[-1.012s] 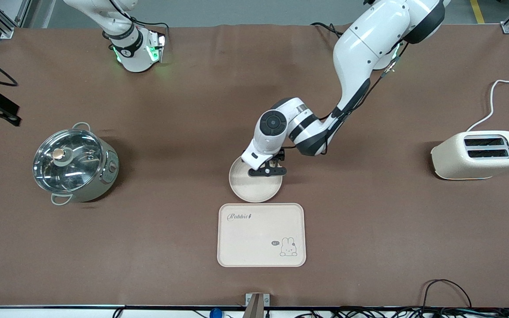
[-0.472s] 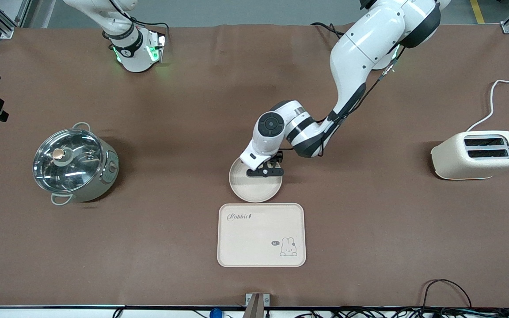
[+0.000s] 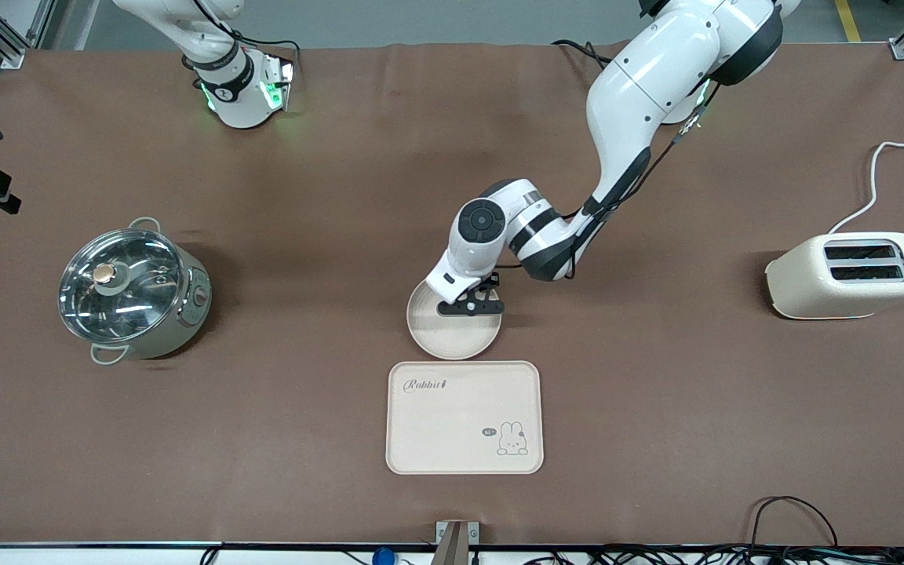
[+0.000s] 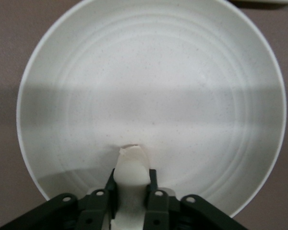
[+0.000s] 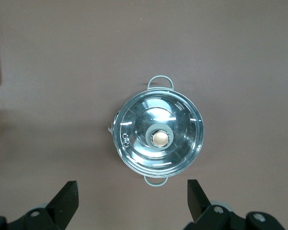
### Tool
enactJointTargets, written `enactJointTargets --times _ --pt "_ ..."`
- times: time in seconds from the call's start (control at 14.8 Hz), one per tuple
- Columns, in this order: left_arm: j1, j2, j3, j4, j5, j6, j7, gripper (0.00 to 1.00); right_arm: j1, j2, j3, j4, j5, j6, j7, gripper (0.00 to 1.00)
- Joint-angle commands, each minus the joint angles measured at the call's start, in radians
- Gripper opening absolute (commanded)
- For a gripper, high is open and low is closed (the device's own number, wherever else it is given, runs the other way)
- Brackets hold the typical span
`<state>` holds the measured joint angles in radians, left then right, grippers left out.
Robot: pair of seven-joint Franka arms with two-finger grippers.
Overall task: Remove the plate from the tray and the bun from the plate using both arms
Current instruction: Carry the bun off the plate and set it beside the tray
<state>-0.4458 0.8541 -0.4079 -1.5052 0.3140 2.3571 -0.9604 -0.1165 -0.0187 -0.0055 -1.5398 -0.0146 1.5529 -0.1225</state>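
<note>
The round cream plate [image 3: 452, 339] lies on the table mid-way along it, just farther from the front camera than the rabbit tray. My left gripper [image 3: 468, 308] is low over the part of the plate toward the arms' bases. In the left wrist view the left gripper [image 4: 131, 176] is shut on the pale bun [image 4: 129, 163]. The bun's tip points down at the plate's floor [image 4: 182, 96]; I cannot tell whether it touches. My right gripper [image 5: 132, 191] is open and empty, high over the pot [image 5: 158, 135].
A steel pot with a glass lid [image 3: 132, 289] stands toward the right arm's end. A cream rectangular rabbit tray [image 3: 464, 417] lies nearer the front camera than the plate. A cream toaster [image 3: 851, 275] with a white cord stands toward the left arm's end.
My left gripper has shifted slightly over the plate and closed on the bun. The right arm's black part at the view's edge moved a little.
</note>
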Motion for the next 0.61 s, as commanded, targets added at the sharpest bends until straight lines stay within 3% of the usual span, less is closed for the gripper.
enactJointTargets --times 0.0,0.34,0.54 --pt "0.072 -0.094 0.000 0.000 0.022 -0.104 0.021 0.00 -0.006 -0.013 0.007 -0.014 0.012 -0.004 -0.014 1.00" --pt "0.410 -0.231 -0.167 -0.027 -0.036 -0.389 0.363 0.00 -0.006 -0.013 0.009 -0.014 0.008 0.004 -0.016 1.00" --pt "0.617 -0.214 -0.238 -0.084 -0.033 -0.378 0.517 0.00 -0.005 -0.015 0.010 -0.014 0.010 -0.004 -0.016 1.00"
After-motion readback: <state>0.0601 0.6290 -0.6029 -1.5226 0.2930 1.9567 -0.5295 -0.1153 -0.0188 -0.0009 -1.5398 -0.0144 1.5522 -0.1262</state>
